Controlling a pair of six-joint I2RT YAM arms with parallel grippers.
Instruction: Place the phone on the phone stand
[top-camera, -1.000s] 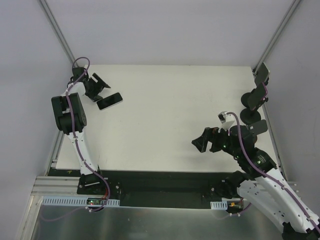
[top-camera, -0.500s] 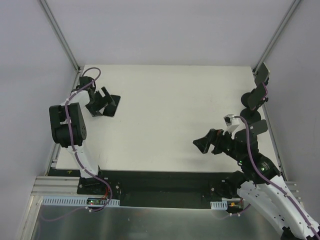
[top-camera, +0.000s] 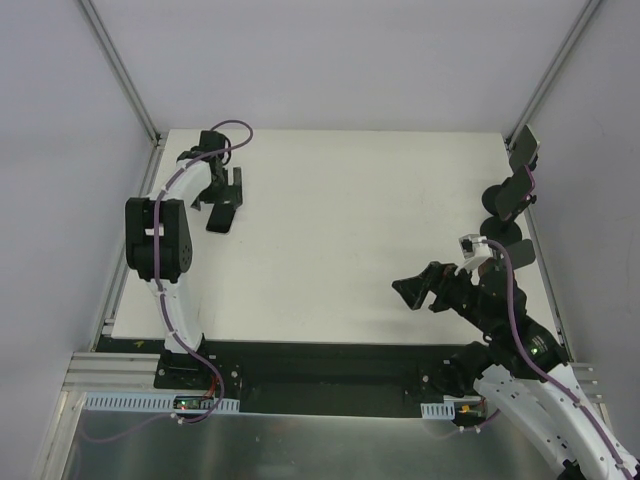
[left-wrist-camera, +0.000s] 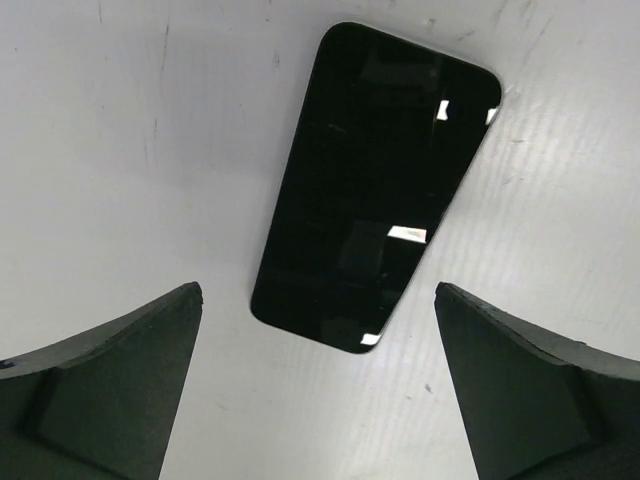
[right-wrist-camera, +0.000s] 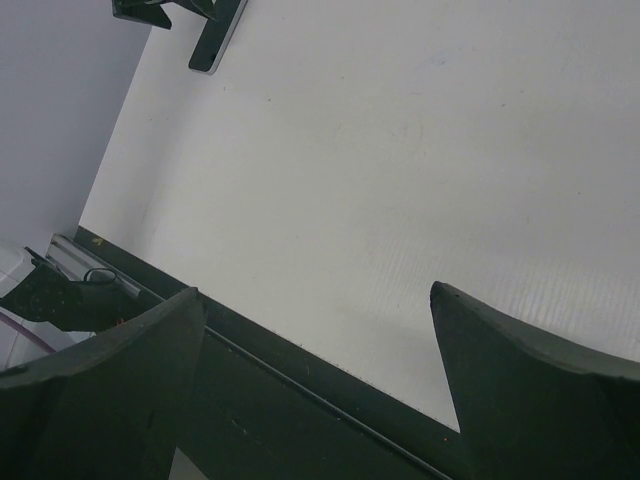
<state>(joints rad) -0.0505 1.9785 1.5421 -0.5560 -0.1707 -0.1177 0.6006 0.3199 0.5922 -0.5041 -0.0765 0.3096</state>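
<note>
- The phone (top-camera: 222, 218) lies flat, glossy face up, on the white table (top-camera: 340, 240) near the far-left corner. It is in much the same spot as a second ago. Part of it is now hidden under the left gripper in the top view, so I cannot tell whether it has turned.
- In the left wrist view the phone (left-wrist-camera: 375, 190) sits on the surface between the two fingers (left-wrist-camera: 110, 390), touching neither.
- The left gripper (top-camera: 224, 186) has spread wider over the last second and now stands fully apart, holding nothing. It hangs right over the phone, where before it was off to the phone's far-left side.
- The left arm has swung round, so its forearm now arches along the left edge towards the far corner.
- The phone stand (top-camera: 503, 203) stands unmoved at the right edge, far half, well apart from the phone.
- The right gripper (top-camera: 408, 292) hovers wide apart and empty over the near-right part of the surface, having barely shifted towards the near edge.
</note>
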